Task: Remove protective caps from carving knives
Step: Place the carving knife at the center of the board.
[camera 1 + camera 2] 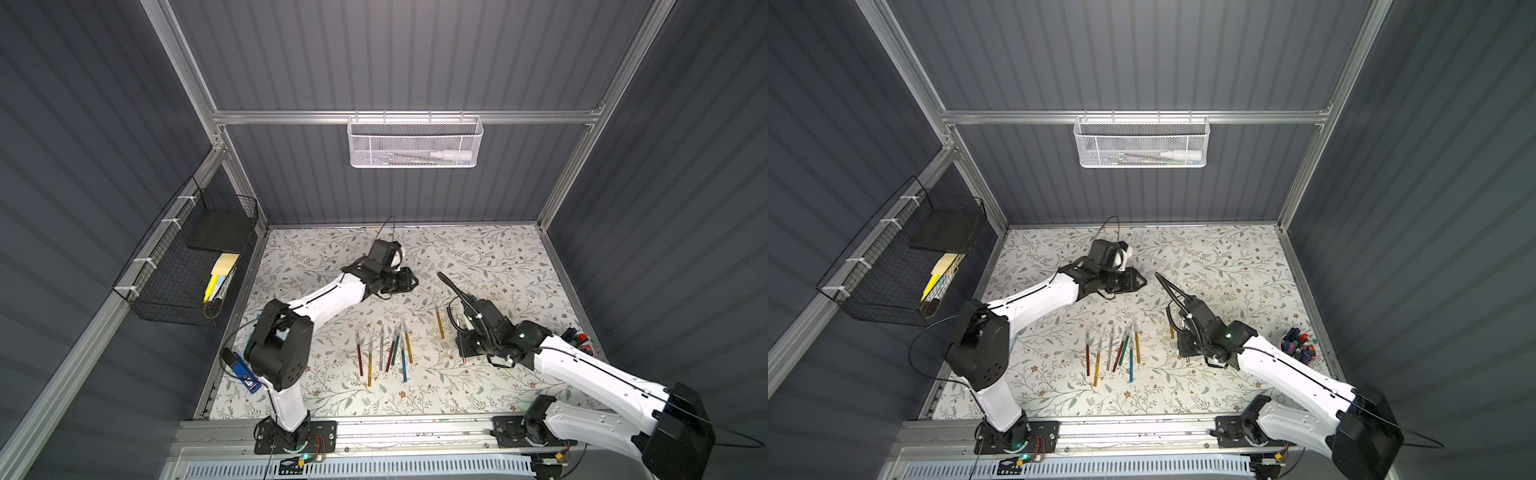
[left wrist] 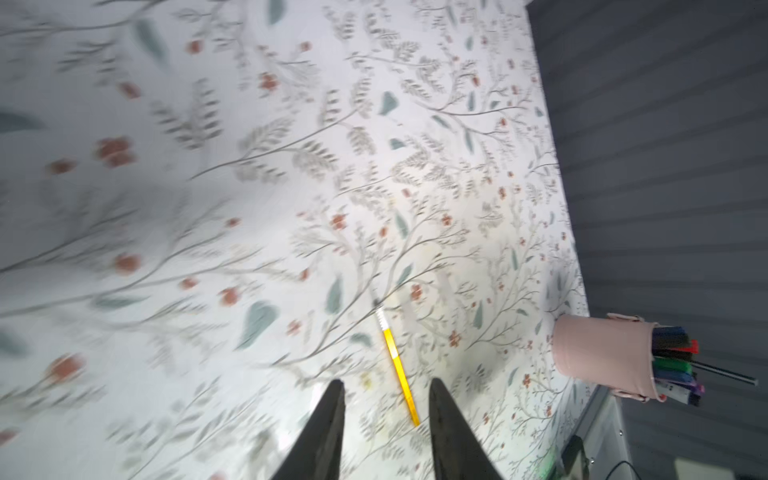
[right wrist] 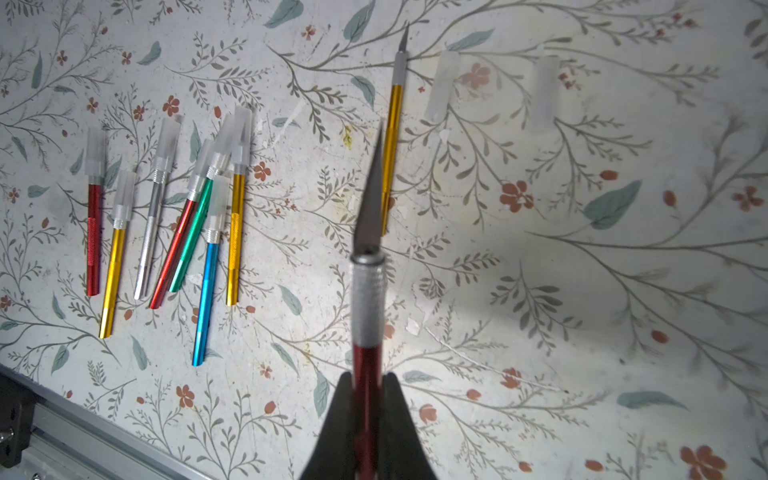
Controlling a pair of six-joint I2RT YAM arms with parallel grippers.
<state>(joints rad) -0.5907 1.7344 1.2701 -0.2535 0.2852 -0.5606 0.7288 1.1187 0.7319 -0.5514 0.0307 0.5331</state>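
Observation:
My right gripper (image 3: 368, 378) is shut on a red carving knife (image 3: 367, 299), whose bare blade points away from the wrist above the table. A gold carving knife (image 3: 392, 137) lies uncapped just beyond, and two loose protective caps (image 3: 442, 85) rest beside it. Several capped knives (image 3: 166, 208) lie side by side; in both top views this group (image 1: 384, 349) is mid-table between the arms. My left gripper (image 2: 387, 381) hangs open and empty above the table. In a top view it (image 1: 411, 279) is far behind the knives.
A pink cup of markers (image 2: 598, 357) stands at the table's right edge, near the right arm (image 1: 1287, 365). A black wire basket (image 1: 183, 266) hangs on the left wall and a white mesh basket (image 1: 415, 141) on the back rail.

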